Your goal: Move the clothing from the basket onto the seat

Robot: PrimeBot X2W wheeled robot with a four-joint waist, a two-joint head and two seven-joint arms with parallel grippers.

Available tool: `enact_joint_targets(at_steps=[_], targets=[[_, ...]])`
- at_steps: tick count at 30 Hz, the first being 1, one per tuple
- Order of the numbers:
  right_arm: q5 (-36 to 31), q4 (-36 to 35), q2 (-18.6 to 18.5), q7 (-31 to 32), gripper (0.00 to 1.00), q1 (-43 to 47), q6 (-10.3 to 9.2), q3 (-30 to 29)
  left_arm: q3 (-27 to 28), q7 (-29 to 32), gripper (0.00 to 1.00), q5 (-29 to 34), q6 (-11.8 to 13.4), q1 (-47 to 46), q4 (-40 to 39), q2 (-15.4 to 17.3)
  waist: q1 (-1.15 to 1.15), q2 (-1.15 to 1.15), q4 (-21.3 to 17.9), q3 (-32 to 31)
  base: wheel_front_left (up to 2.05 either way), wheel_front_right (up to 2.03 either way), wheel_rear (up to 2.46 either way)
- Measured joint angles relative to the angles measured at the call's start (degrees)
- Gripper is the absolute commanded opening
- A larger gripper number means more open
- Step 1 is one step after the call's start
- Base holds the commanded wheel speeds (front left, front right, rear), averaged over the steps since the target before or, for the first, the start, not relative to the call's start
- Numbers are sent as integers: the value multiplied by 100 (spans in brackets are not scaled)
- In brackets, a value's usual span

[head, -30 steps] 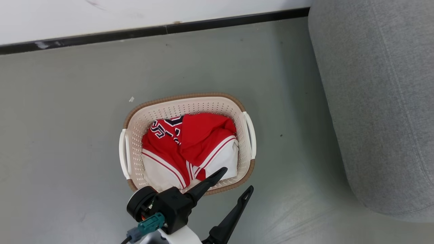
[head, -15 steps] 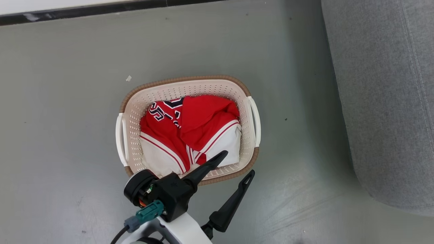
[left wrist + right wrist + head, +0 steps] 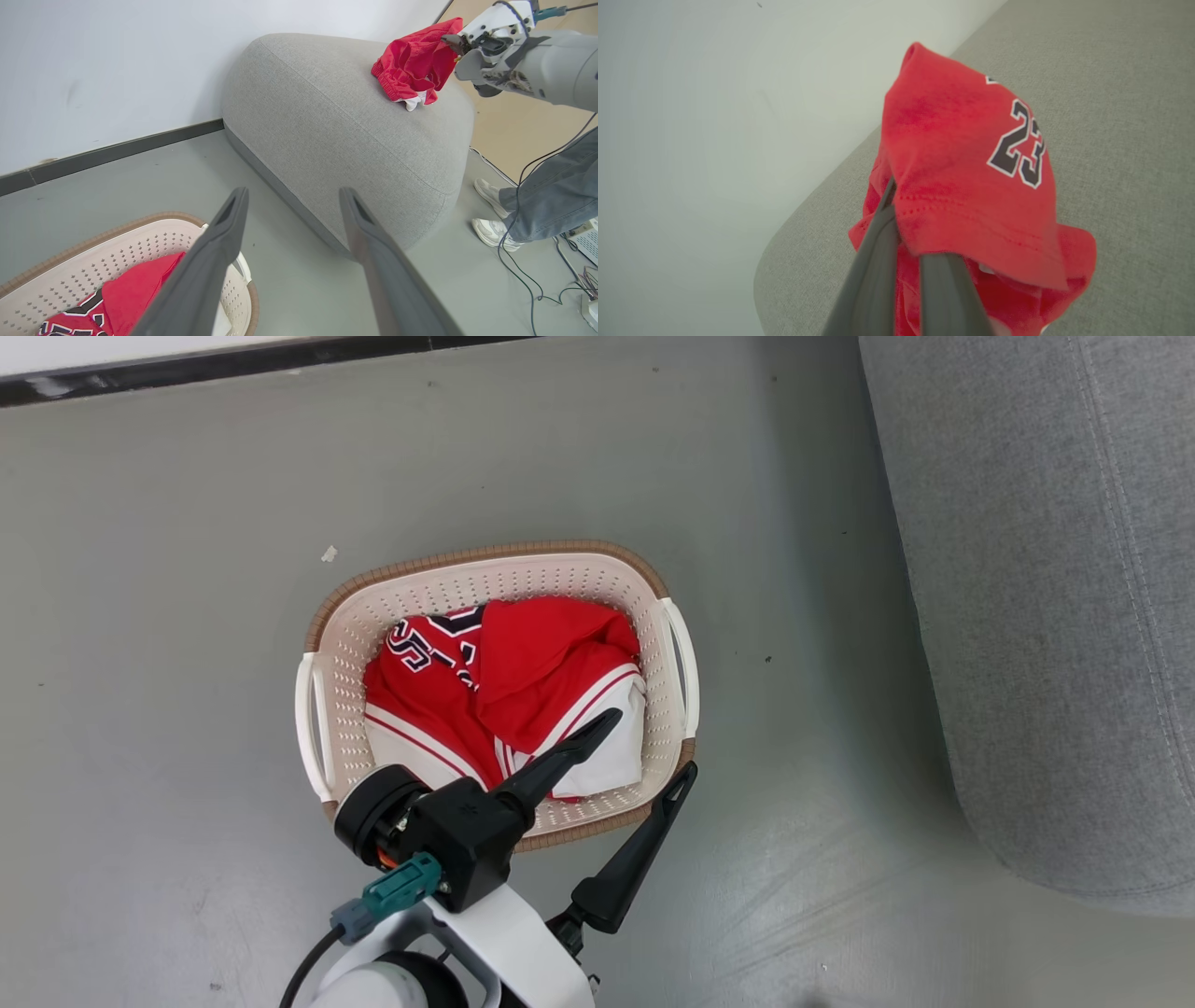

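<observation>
Compared with the earlier head view, and allowing for the camera's own shift, the left gripper (image 3: 651, 742) is found further over the basket (image 3: 485, 553). It is spread wide and empty, with one fingertip above the bundled clothing (image 3: 532, 663) and the other at the near rim. One basket, one seat (image 3: 336, 116), two grippers and two lots of red clothing are counted: one bundle is left in the basket, and one red garment (image 3: 962, 154) marked 23 is pinched in the closed right gripper (image 3: 906, 233) at the seat's top.
</observation>
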Motion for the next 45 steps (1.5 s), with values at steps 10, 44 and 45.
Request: enact_joint_targets(at_steps=[10,44,45], targets=[[-449,-161,68,-79,100,307,0,708,137,-214,100,-185,-45,-26,182,-126,0,0,-43,-231,0,0,0],[-649,-3322,2242,-310,100,2698,1,3408,1234,-1358,100,-542,350,730,964,-164,0,0,-159,-1558,0,0,0],[-649,-3386,2241,-310,100,2785,0,3496,1292,-1417,100,-542,391,753,987,-164,0,0,-124,-1589,0,0,0]])
